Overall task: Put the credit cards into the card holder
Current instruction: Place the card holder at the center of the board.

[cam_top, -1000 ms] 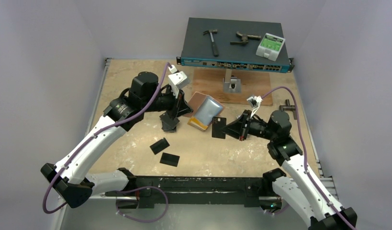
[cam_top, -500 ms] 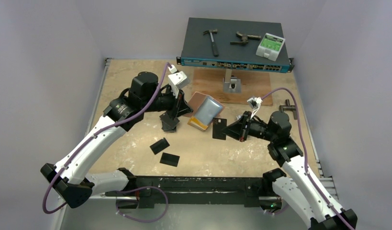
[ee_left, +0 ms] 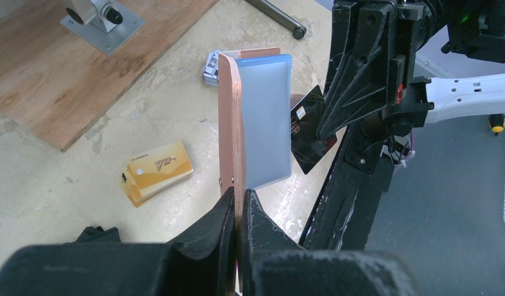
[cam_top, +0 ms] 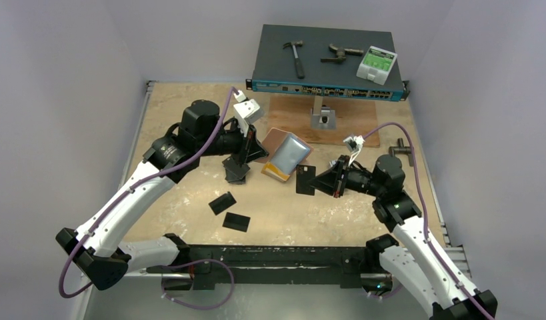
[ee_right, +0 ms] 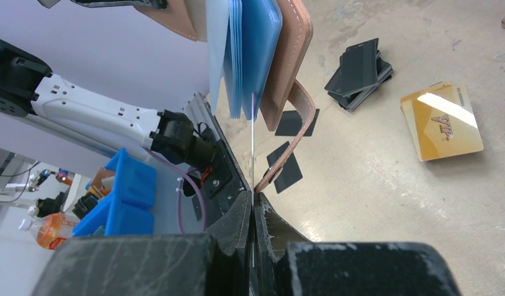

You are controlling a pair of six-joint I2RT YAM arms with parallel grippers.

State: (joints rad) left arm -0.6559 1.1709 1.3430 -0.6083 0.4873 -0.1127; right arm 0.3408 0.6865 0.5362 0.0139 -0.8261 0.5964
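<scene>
My left gripper [cam_top: 251,151] [ee_left: 238,196] is shut on the salmon-pink cover of the card holder [cam_top: 285,155] [ee_left: 228,117], held up open above the table with its blue clear sleeves [ee_left: 268,123] [ee_right: 256,49] fanned out. My right gripper [cam_top: 322,179] [ee_right: 252,198] is shut on one black credit card [cam_top: 305,179] [ee_left: 306,132], edge-on in the right wrist view [ee_right: 252,148], its tip at the sleeves beside the snap tab [ee_right: 301,126]. A black card stack [cam_top: 237,170] [ee_right: 359,65], two single black cards [cam_top: 222,202] [cam_top: 236,221] and orange-gold cards [ee_left: 157,172] [ee_right: 444,129] lie on the table.
A network switch [cam_top: 270,63] stands at the back with a hammer [cam_top: 295,57], pliers [cam_top: 340,53] and a white-green device [cam_top: 377,63] on it. In front lies a wooden board [cam_top: 290,117] with a metal bracket [cam_top: 322,119]. A dark T-shaped part [cam_top: 401,148] lies at the right.
My right gripper has stayed in place with the black card, near the holder. The left arm and the holder have not moved.
</scene>
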